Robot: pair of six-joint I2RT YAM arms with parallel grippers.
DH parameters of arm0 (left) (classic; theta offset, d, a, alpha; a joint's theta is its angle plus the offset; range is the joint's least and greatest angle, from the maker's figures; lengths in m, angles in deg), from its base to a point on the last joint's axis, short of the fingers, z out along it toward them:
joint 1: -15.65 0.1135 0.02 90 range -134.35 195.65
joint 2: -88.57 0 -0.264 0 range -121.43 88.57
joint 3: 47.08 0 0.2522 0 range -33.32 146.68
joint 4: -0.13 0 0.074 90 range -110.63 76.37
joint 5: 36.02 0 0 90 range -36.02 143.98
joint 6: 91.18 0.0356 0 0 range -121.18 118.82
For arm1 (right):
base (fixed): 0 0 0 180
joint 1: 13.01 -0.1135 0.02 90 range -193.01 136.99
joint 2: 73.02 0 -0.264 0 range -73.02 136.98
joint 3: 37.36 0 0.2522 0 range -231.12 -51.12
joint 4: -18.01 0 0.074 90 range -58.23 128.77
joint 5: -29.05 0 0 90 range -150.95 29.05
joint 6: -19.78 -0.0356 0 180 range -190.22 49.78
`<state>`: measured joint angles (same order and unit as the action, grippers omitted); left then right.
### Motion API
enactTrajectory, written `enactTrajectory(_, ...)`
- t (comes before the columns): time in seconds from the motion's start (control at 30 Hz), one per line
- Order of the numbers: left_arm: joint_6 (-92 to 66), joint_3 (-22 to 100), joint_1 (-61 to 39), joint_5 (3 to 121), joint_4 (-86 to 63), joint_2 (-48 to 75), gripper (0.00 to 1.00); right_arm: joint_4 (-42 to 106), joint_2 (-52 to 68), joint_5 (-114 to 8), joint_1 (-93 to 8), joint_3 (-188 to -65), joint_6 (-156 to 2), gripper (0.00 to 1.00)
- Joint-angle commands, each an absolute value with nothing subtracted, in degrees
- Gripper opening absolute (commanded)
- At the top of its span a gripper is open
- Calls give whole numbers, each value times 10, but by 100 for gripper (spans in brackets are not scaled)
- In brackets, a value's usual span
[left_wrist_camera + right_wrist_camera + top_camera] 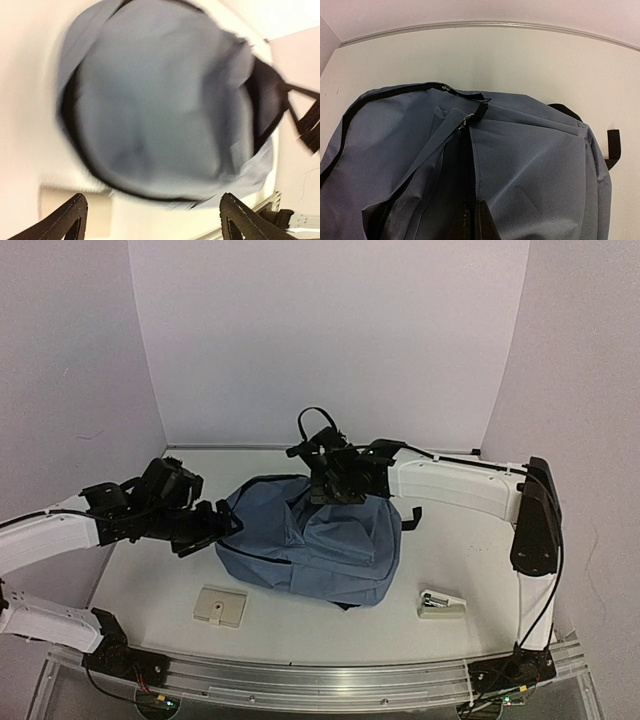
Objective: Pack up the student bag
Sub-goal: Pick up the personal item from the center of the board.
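White table carries the student bag; left tool released; right tool clenched on it.

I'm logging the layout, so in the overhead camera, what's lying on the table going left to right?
beige flat case → bag → small white item

High rear view and 2 close wrist views share bag.
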<state>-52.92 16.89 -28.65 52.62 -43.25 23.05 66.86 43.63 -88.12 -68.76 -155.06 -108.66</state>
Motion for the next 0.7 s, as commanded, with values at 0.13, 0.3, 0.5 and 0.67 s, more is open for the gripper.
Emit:
enactTrajectory(0.13, -630, 79, -286, 555, -578, 242, 94, 628, 392, -893, -671, -1542, -1066, 0)
enactTrajectory(0.3, -671, 43, -287, 546, -545, 209, 96, 620, 390, -884, -670, -1537, -1065, 0)
enactTrajectory(0.5, -662, -16, -287, 561, -423, 188, 97, 615, 381, -883, -670, -1525, -1061, 0)
enactTrajectory(0.67, -664, -29, -288, 591, -375, 164, 96, 612, 379, -883, -669, -1520, -1061, 0)
